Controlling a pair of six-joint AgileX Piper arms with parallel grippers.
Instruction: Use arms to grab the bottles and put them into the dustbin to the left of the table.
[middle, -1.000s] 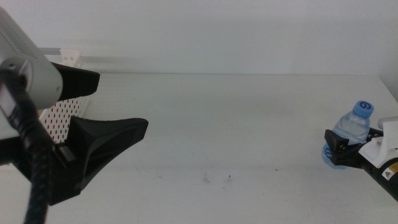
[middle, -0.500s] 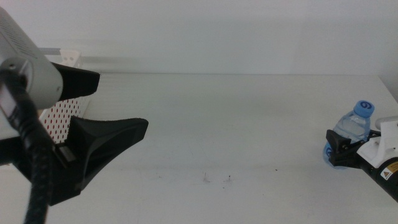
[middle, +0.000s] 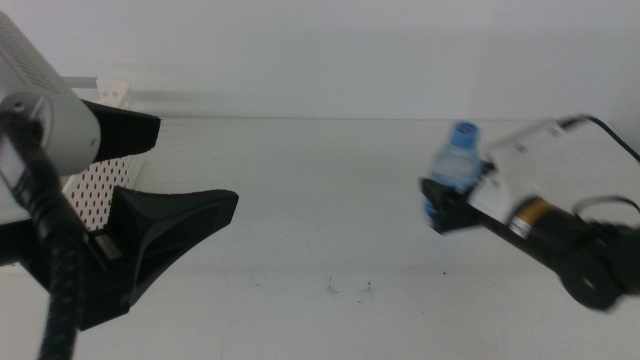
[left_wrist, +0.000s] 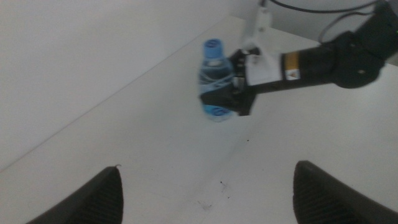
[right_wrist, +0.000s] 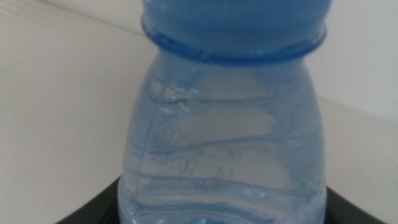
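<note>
One water bottle (middle: 457, 172) hangs above the table (middle: 330, 190), clamped in the right gripper (middle: 447, 202); the left gripper (middle: 160, 170) waits spread wide beside the dustbin (middle: 95, 185).

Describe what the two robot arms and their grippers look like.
Left gripper: two black wedge-shaped fingers on a light grey rounded housing, with a thick black braided cable. Right gripper: black jaws on a white block, then a black arm with a yellow-orange label and thin black cable.
</note>
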